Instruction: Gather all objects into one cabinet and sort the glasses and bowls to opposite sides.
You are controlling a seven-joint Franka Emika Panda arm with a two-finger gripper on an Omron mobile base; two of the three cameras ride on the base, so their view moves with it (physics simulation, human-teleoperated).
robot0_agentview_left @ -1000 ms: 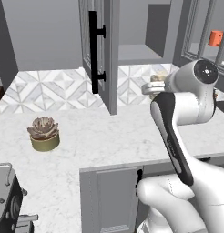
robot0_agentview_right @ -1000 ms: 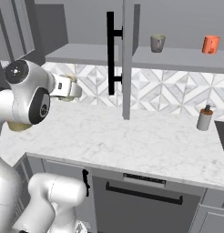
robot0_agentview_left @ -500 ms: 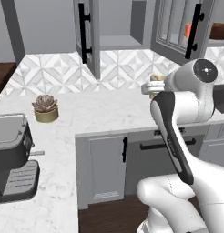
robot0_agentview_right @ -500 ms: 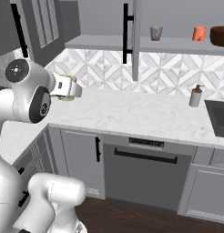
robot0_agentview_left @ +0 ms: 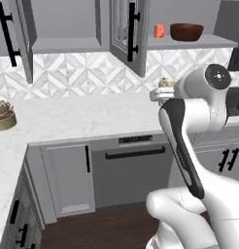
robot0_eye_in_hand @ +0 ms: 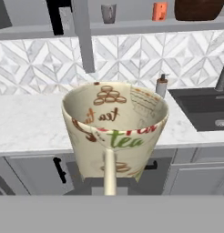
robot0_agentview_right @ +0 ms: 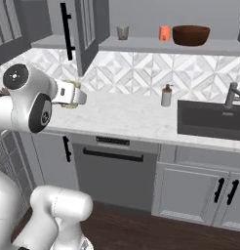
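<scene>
Claw: the gripper (robot0_agentview_right: 78, 96) is closed on the cream mug (robot0_eye_in_hand: 114, 132), holding it up in the air in front of the counter (robot0_agentview_right: 127, 117).
Cream mug: upright, mouth open to the hand view, with brown and green lettering and a handle facing the camera; in the left base view it sits just past the arm's wrist (robot0_agentview_left: 166, 86).
Shelf: the grey cabinet shelf (robot0_agentview_right: 141, 45) runs along the wall above the counter and carries the other three pieces.
Grey cup: on the shelf, at its left end of the group (robot0_agentview_right: 122, 32), just beside the open cabinet door (robot0_agentview_right: 86, 34).
Orange cup: on the shelf, right of the grey cup and well apart from it (robot0_agentview_right: 165, 33), close beside the bowl.
Bowl: dark brown and wide (robot0_agentview_right: 190, 35), on the shelf at the right end of the group, near the orange cup; whether they touch cannot be told.
Soap bottle: on the counter below the shelf (robot0_agentview_right: 166, 95), just left of the sink (robot0_agentview_right: 210, 119).
Potted plant: on the counter far to the left of the shelf (robot0_agentview_left: 3, 114).
</scene>
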